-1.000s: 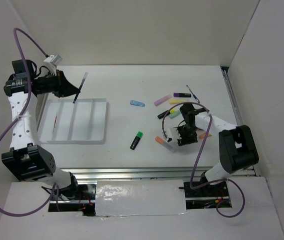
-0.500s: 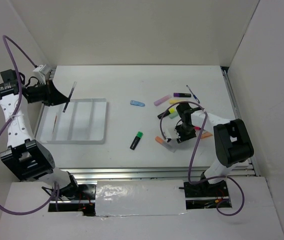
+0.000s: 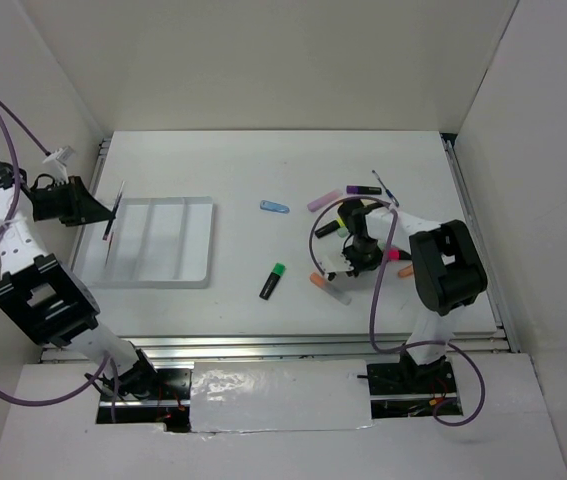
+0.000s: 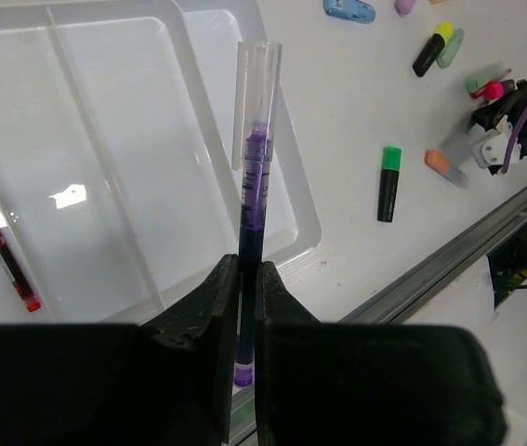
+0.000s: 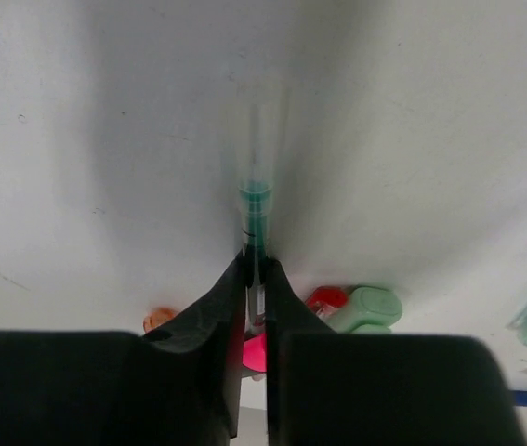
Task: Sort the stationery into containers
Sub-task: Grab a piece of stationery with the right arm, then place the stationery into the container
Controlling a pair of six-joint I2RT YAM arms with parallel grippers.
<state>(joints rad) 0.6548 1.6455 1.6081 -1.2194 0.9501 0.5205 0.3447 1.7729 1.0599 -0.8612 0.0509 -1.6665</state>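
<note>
Gripping a thin purple pen (image 4: 256, 177) by its tail end, the left gripper (image 4: 243, 279) has its two black fingers pinched shut on the barrel. The pen lies crosswise to the fingers, and its clear capped end points away from the gripper. From overhead, the pen hangs over the left side of the white divided tray (image 3: 193, 240). Its long axis lies nearly along the tray's long compartments, slightly tilted. A red pen (image 4: 3, 246) lies alone in the leftmost compartment, lengthwise along it.

On the right side of the table (image 3: 263, 160), the right gripper (image 5: 255, 269) is low among the loose stationery. Its fingers are closed on a thin green pen (image 5: 256, 200) near one end. This pen also lies crosswise to the fingers, clear cap farthest from them, and it looks blurred in the wrist view. Whether it is lifted off the tabletop cannot be told. Pink, red, mint and orange pieces lie just beside the fingers.

Between the arms, well apart from both grippers, a green and black highlighter (image 3: 272, 281) lies on the table, its green end pointing away from the arm bases. An orange highlighter (image 3: 318, 281) sits near the right gripper. A small blue piece (image 3: 274, 207) lies farther back, its long axis across the table.
</note>
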